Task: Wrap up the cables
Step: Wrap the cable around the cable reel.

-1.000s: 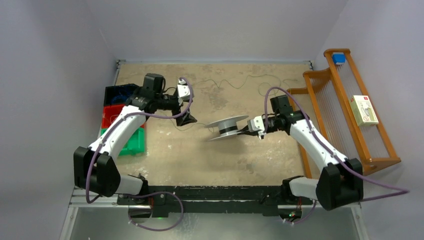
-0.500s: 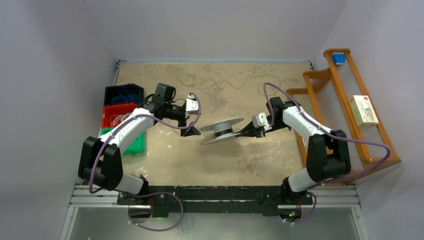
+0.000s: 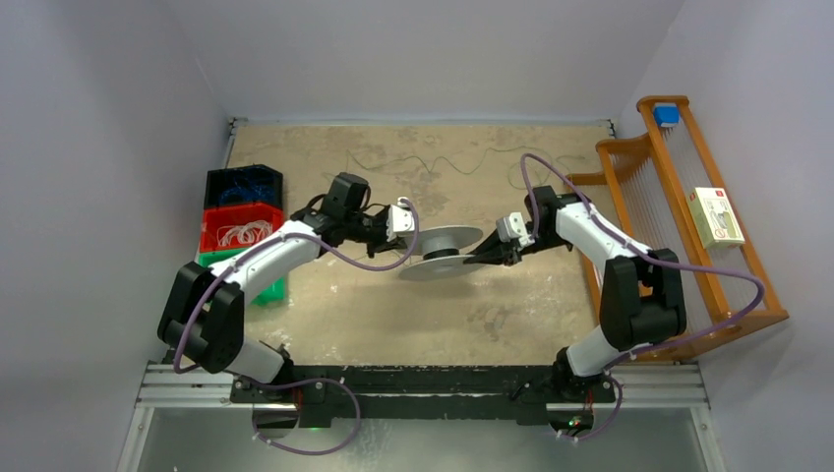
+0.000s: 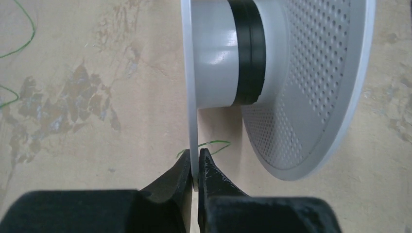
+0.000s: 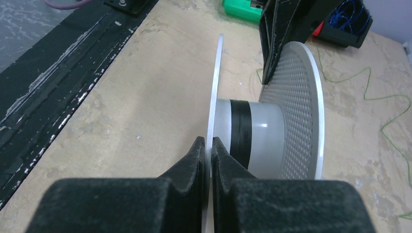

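A pale grey spool [image 3: 447, 239] with two wide flanges and a black band round its hub [image 4: 250, 48] hangs over the middle of the table. My left gripper [image 3: 411, 246] [image 4: 195, 174] is shut on the thin edge of one flange. From the opposite side, my right gripper [image 3: 479, 258] [image 5: 209, 150] is shut on the edge of the other flange. The left fingers [image 5: 279, 34] show at the top of the right wrist view. The cable [image 3: 433, 162] lies loose in waves across the back of the table. A thin green stretch of cable [image 4: 211, 144] lies just past the left fingertips.
Black [image 3: 243, 184], red [image 3: 241, 226] and green [image 3: 268, 285] bins stand stacked along the left edge. A wooden rack [image 3: 629, 157] stands at the right, holding a white box [image 3: 716, 216] and a blue block [image 3: 667, 113]. More cable [image 5: 384, 97] curls beside the spool.
My left gripper has travelled right to the spool and shut on its flange rim. The right gripper has kept its hold while the spool levelled.
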Controlling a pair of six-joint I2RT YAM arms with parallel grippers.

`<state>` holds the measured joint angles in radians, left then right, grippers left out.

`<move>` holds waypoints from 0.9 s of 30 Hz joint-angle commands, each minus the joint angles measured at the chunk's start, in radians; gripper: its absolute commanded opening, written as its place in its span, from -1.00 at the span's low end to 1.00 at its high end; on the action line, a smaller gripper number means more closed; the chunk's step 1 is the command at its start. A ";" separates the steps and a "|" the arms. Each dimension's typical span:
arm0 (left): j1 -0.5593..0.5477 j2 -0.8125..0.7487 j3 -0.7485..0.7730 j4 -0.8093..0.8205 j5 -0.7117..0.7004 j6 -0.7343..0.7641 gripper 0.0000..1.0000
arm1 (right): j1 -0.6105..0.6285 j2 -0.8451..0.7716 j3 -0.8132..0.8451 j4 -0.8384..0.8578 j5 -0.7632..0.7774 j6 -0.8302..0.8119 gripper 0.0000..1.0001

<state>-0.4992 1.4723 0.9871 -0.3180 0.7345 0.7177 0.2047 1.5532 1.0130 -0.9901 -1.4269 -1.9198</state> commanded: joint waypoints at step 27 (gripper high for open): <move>-0.166 0.219 0.595 -0.414 -0.605 -0.525 -1.00 | 0.420 -0.353 0.093 0.663 0.861 0.802 0.36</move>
<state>-0.6498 1.6928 1.5303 -0.7033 0.1917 0.2916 0.6003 1.1957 1.1404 -0.4335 -0.6594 -1.1675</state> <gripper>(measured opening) 0.012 0.683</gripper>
